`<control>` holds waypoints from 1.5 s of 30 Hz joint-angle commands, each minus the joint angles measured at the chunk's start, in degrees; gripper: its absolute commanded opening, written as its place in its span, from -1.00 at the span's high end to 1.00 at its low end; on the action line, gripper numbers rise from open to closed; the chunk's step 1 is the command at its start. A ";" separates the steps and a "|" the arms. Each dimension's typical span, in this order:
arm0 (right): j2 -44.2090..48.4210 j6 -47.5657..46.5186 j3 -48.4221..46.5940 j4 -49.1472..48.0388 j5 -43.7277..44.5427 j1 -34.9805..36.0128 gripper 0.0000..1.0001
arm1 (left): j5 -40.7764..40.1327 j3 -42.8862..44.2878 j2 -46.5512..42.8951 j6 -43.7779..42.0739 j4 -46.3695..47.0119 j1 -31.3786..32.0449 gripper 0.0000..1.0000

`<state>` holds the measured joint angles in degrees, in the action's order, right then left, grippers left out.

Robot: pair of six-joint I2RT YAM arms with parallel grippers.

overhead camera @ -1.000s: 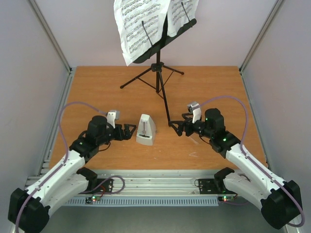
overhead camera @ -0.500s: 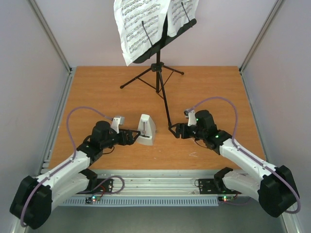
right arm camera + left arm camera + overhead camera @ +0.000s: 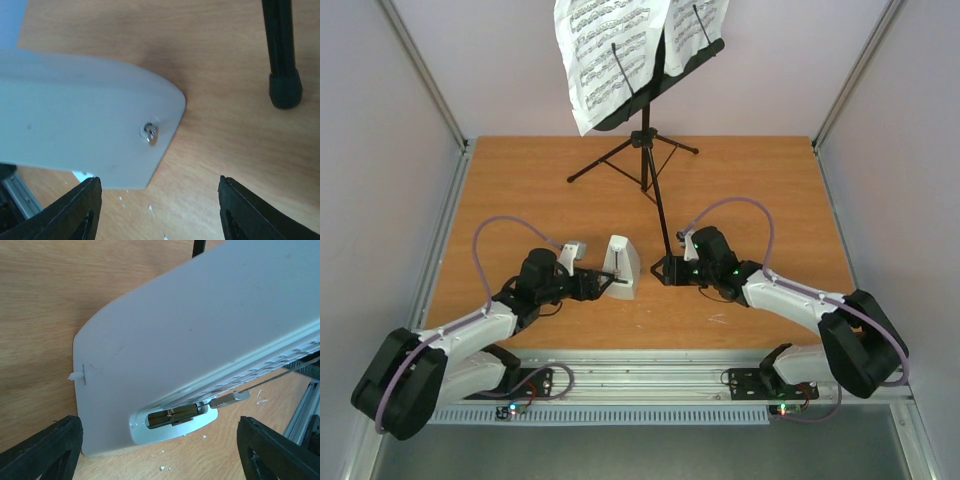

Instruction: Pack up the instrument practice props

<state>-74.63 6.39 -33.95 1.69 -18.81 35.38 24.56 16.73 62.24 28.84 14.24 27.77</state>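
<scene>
Orange-brown wooden tabletop [image 3: 520, 190]: from above we see the pale grey metronome [image 3: 621, 267] standing between both arms. Behind it is the black music stand [image 3: 646, 150], holding sheet-music pages [image 3: 605, 60].

At the left wrist, the left tool [image 3: 160, 432] is spread wide, its fingers [image 3: 45, 450] flanking the metronome's base.

At the right wrist, the right tool [image 3: 157, 200] gapes wide too, with the metronome just ahead and a stand foot [image 3: 285, 90] nearby.

Sheet-music pages [image 3: 610, 60] apparently continue beyond the top edge.
</scene>
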 commanded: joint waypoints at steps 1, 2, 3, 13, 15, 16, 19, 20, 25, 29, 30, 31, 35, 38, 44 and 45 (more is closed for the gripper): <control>-4.03 -0.13 -4.91 -3.37 0.90 0.34 -0.29 | -0.65 0.28 0.99 -2.51 3.67 0.85 -0.69; -5.01 -0.27 -5.62 -3.43 0.68 0.39 -0.27 | -0.98 0.29 0.95 -2.61 3.48 1.02 -0.68; -5.89 -0.32 -6.24 -3.57 0.36 0.40 -0.25 | -1.22 0.27 0.88 -2.77 3.36 1.24 -0.68; -13.71 -2.24 -12.40 -4.35 -2.57 0.35 -0.09 | -2.11 1.33 3.55 -3.44 3.53 4.34 -0.59; -14.97 -2.43 -13.60 -4.78 -3.07 0.37 -0.05 | -2.66 1.69 4.19 -3.51 3.55 5.20 -0.58; -15.70 -2.44 -14.28 -4.97 -3.53 0.35 -0.03 | -3.01 1.86 4.51 -3.52 3.60 5.79 -0.57; -17.93 -2.53 -16.43 -5.70 -4.74 0.36 0.01 | -3.89 2.44 5.18 -3.53 3.65 7.00 -0.56; -18.67 -2.57 -17.19 -5.85 -5.25 0.31 0.02 | -3.98 2.57 5.44 -3.60 3.68 7.36 -0.56; -22.10 -2.91 -19.90 -6.60 -6.89 0.43 0.04 | -4.08 3.40 6.81 -3.53 4.62 8.93 -0.55; -24.25 -3.53 -21.83 -6.62 -7.51 0.47 0.04 | -4.02 3.91 8.24 -3.53 5.73 9.67 -0.55; -24.65 -3.68 -22.24 -6.62 -7.69 0.42 0.04 | -4.06 4.05 8.66 -3.53 6.11 9.75 -0.55; -24.90 -3.86 -22.65 -6.54 -7.81 0.48 0.04 | -4.26 4.24 9.00 -3.45 6.37 9.71 -0.55; -24.12 -5.43 -23.66 -4.61 -6.97 0.48 0.00 | -7.14 4.69 7.98 -3.31 5.32 9.76 -0.55; -20.50 -9.11 -23.56 -0.92 -3.92 0.48 -0.08 | -12.10 4.99 3.03 -3.06 0.59 9.76 -0.59; -7.94 -11.99 -19.18 7.95 2.62 -2.00 -0.40 | -22.79 8.40 -12.61 -2.61 -20.31 9.62 -0.84; -5.48 -11.75 -18.12 9.59 3.47 -3.19 -0.45 | -24.04 9.77 -14.77 -2.93 -24.02 9.55 -0.89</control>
<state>-88.84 -2.76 -54.81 4.19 -20.12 34.83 9.04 22.04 54.94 26.63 4.23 37.32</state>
